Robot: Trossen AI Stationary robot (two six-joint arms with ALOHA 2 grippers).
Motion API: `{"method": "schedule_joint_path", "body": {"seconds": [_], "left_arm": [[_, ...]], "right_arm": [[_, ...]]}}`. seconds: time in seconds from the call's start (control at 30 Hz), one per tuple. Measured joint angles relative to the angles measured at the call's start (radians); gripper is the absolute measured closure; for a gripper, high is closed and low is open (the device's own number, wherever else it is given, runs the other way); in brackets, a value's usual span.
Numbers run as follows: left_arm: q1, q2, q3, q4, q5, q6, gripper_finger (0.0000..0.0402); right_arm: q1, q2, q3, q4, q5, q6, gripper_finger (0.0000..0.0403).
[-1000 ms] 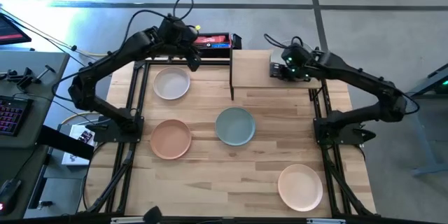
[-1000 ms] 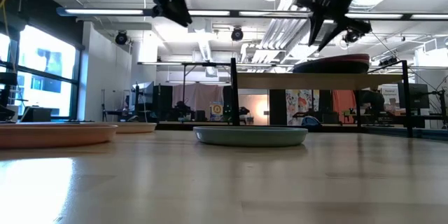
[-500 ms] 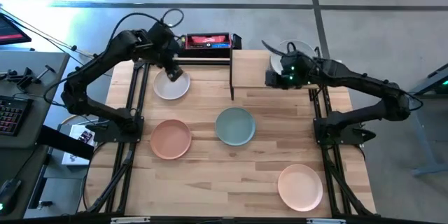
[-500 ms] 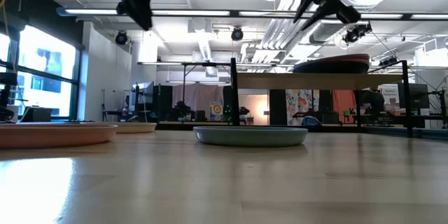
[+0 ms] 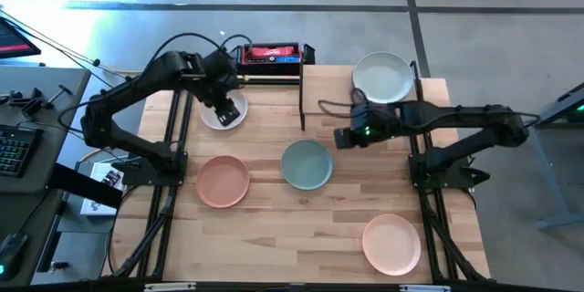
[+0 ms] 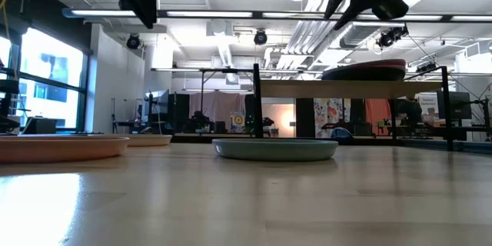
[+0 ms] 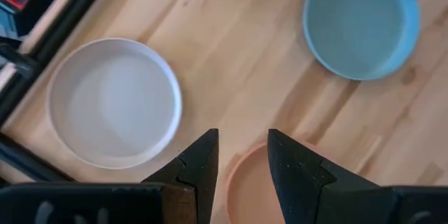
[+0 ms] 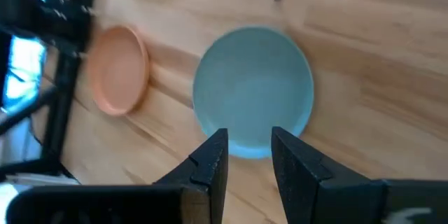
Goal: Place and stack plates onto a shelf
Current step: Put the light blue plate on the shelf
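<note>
Left gripper (image 5: 225,109) hangs over the white plate (image 5: 223,109) at about 11 o'clock on the table (image 5: 319,228). Its two fingers (image 7: 203,164) stand apart with a small gap, and nothing is between them. Right gripper (image 5: 341,137) hangs above the table just at 2 o'clock from the green plate (image 5: 307,164). Its fingers (image 8: 210,161) are apart too, with nothing in them.

A red and black box (image 5: 269,54) sits at 12 o'clock, past the table edge. A keyboard (image 5: 11,151) lies on a desk at 9 o'clock. Black frame bars run along both sides of the table. Nothing sits between either gripper and the plate under it.

All the plates are round and shallow with raised rims. The green plate is in the middle of the table. A peach plate (image 5: 223,182) is at 9 o'clock from it, and a cream plate (image 5: 391,243) lies at 5 o'clock. A pale plate (image 5: 381,75) sits on the shelf (image 5: 330,91) at 1 o'clock.

From above, that shelf plate looks like one plate. The low view shows the shelf (image 6: 346,89) from the side with a stack (image 6: 365,71) on it, dark red at the top. The left wrist view shows the white plate (image 7: 112,101), the peach rim (image 7: 241,182) and the green plate (image 7: 360,22) together.
</note>
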Motion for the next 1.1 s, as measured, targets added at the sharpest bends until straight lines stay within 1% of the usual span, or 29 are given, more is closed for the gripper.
{"method": "schedule_joint_path", "body": {"seconds": [0.13, 0.27, 0.5, 0.73, 0.9, 1.1], "left_arm": [[-0.069, 0.000, 0.000, 0.000, 0.000, -0.068, 0.0291], [-0.138, 0.000, 0.000, 0.000, -0.007, -0.169, 0.0291], [-0.255, 0.001, 0.000, -0.001, -0.115, -0.316, 0.0291], [-0.360, 0.001, 0.000, -0.001, -0.182, -0.466, 0.0291], [-0.427, 0.001, 0.000, -0.001, -0.192, -0.536, 0.0291], [-0.479, 0.001, -0.001, 0.000, -0.230, -0.622, 0.0291]], "right_arm": [[0.031, 0.059, 0.000, -0.002, 0.000, 0.004, 0.0311], [0.048, 0.115, 0.000, -0.003, 0.000, 0.025, 0.0311], [0.081, 0.230, 0.000, -0.063, 0.000, 0.001, 0.0311], [0.078, 0.346, 0.000, -0.106, 0.000, -0.060, 0.0311], [0.072, 0.405, 0.000, -0.103, 0.001, -0.076, 0.0311], [0.058, 0.454, 0.000, -0.095, 0.052, -0.090, 0.0311]]}}
